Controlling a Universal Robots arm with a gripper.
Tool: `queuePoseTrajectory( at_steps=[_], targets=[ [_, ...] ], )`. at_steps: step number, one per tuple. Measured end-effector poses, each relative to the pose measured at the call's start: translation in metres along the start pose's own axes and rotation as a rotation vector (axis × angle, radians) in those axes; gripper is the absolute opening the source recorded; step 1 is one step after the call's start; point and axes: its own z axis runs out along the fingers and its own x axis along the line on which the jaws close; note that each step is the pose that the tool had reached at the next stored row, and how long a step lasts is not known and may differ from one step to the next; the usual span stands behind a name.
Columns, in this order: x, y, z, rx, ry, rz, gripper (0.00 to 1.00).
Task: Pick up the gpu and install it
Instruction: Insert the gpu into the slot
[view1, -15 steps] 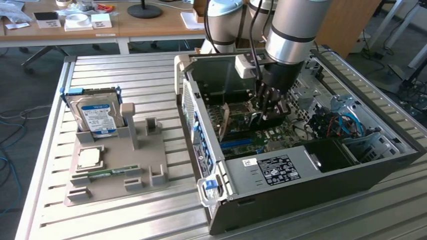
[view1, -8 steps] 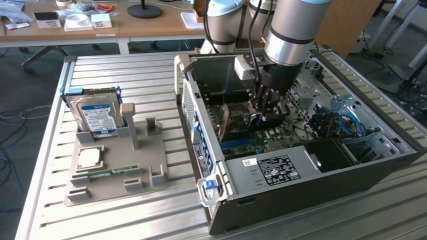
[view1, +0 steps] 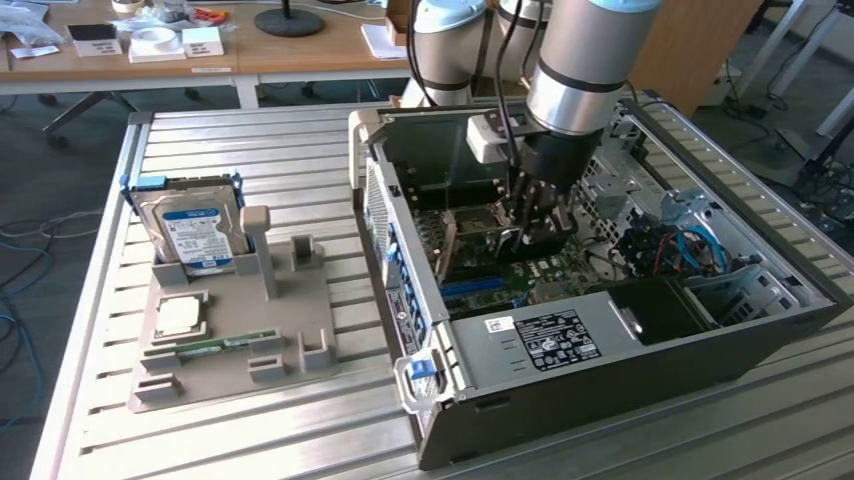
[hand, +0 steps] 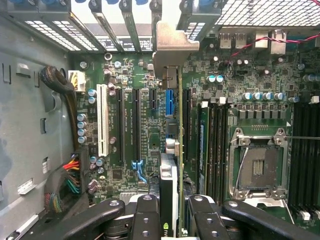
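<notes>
Wrist view: the hand (hand: 172, 222), its two dark fingers (hand: 145, 220) closed on either side of the gpu (hand: 169, 185), which it holds edge-on above the motherboard (hand: 125, 115). The card runs away from the camera in line with the blue slot (hand: 169, 102), and its silver bracket (hand: 172, 47) reaches the row of rear slot openings in the case wall; whether its edge connector is seated in a slot cannot be told. A white slot (hand: 103, 120) and several black slots lie parallel beside it, and the open CPU socket (hand: 257, 167) lies on the card's other side. Exterior view: the robot arm (view1: 587, 60) descends from the upper centre of the frame into the open computer case (view1: 601, 350), which lies on its side on the slatted metal tabletop (view1: 267, 440). At the exterior view's left a grey fixture (view1: 287, 330) carries a hard drive (view1: 194, 235) with a blue label standing upright, a square processor chip (view1: 180, 315) and a narrow green RAM stick (view1: 227, 345), all well apart from the case.
</notes>
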Motion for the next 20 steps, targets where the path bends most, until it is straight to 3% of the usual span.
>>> queuePoseTrajectory(
  at_steps=[20],
  targets=[
    [0.0002, 0.0039, 0.0032, 0.0007, -0.0002, 0.000, 0.27]
  ],
)
